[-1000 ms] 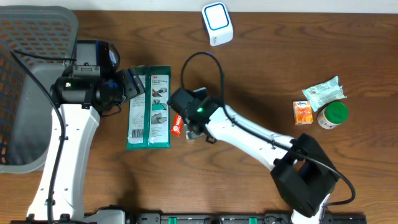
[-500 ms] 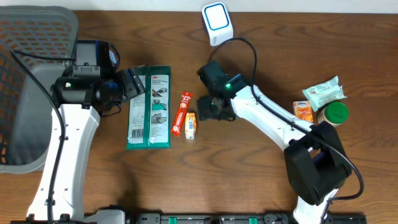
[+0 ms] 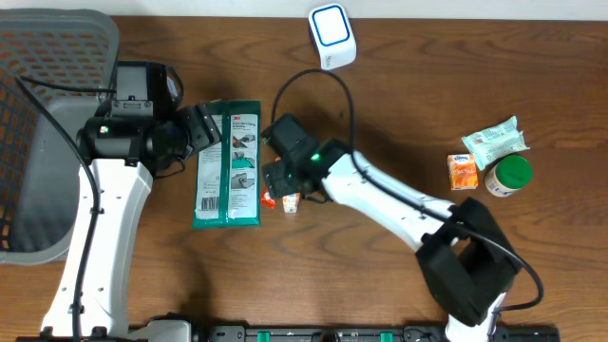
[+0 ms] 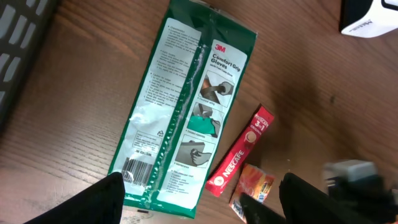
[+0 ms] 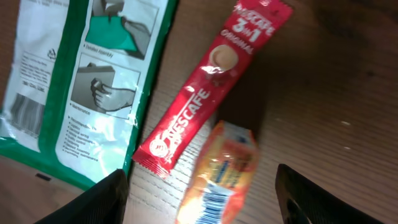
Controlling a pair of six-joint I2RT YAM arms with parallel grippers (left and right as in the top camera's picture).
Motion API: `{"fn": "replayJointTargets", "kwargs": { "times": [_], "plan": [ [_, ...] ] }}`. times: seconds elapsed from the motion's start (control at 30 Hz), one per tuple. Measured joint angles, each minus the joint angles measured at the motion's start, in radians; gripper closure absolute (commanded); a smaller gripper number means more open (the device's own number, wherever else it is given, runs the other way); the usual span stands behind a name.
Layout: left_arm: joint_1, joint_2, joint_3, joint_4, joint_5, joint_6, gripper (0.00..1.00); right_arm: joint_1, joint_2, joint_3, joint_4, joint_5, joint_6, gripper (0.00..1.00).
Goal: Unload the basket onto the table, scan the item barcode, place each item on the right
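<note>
- The right gripper (image 5: 208, 193) hovers empty with its fingers spread wide, straddling the small orange foil packet (image 5: 221, 168), whose barcode faces up.
- The red Nescafé stick sachet (image 5: 208, 87) lies just beside the packet, perhaps touching. Closing here could pinch both.
- The left gripper (image 4: 205, 208), also spread and empty, hangs over the green-and-white plastic glove pack (image 4: 180, 118).
- The white-and-blue box scanner (image 3: 331, 33) stands well apart. A thin, flat packet might slip on the way there.

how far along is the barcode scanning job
Done: nothing visibly scanned; no item is at the white scanner. In hand: nothing; the right gripper hangs open over the Nescafe stick and orange packet, left gripper open by the gloves pack. Left: grasp one, present its barcode.
</note>
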Motion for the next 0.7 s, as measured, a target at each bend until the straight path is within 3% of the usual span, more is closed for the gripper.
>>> {"fn": "replayJointTargets", "kwargs": {
  "times": [0.17,0.33,0.7],
  "plan": [
    [0.000,0.000,0.000,0.000,0.000,0.000,0.20,0.039,0.046,0.000,-0.047,0.112,0.000,0.22],
    [0.000,0.000,0.000,0.000,0.000,0.000,0.20,0.006,0.053,-0.002,-0.195,0.250,0.003,0.23],
    [0.000,0.000,0.000,0.000,0.000,0.000,0.20,-0.281,0.052,-0.002,-0.422,0.414,-0.022,0.29]
  ]
}}
